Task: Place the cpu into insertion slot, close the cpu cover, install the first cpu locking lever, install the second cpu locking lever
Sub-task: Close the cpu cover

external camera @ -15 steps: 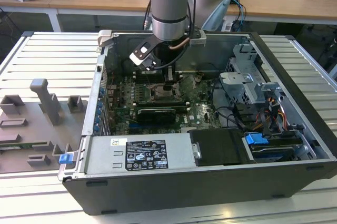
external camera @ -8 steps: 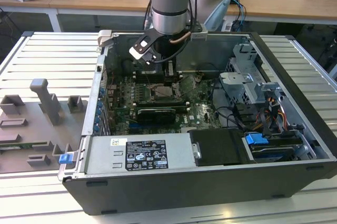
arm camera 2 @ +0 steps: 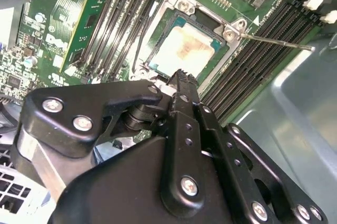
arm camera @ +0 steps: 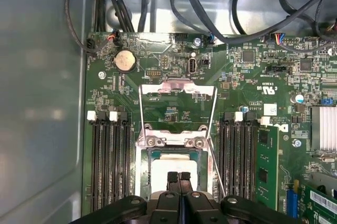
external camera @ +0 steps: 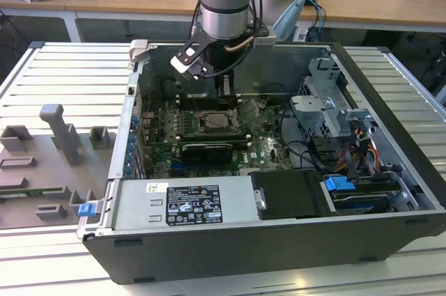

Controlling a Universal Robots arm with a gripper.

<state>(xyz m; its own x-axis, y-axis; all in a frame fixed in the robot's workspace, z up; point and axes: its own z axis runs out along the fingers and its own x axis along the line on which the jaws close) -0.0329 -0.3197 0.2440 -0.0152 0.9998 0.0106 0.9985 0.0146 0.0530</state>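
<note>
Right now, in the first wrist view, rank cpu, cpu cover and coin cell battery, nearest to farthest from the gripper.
1. cpu, seated in the insertion slot under the gripper.
2. cpu cover, open, just beyond the slot.
3. coin cell battery, past the cover, toward the cables.

My end effector [arm camera: 179, 177] is black, the chip [arm camera 2: 184, 50] pale silver with a tan smudge, the circuit board [arm camera: 247, 79] green.

Matt black gripper [arm camera: 179, 176]; pale dull-metal cpu [arm camera 2: 184, 50]; shiny bare-metal cpu cover [arm camera: 176, 88]; glossy green circuit board [arm camera: 237, 76]; smooth grey case wall [arm camera: 42, 103].
</note>
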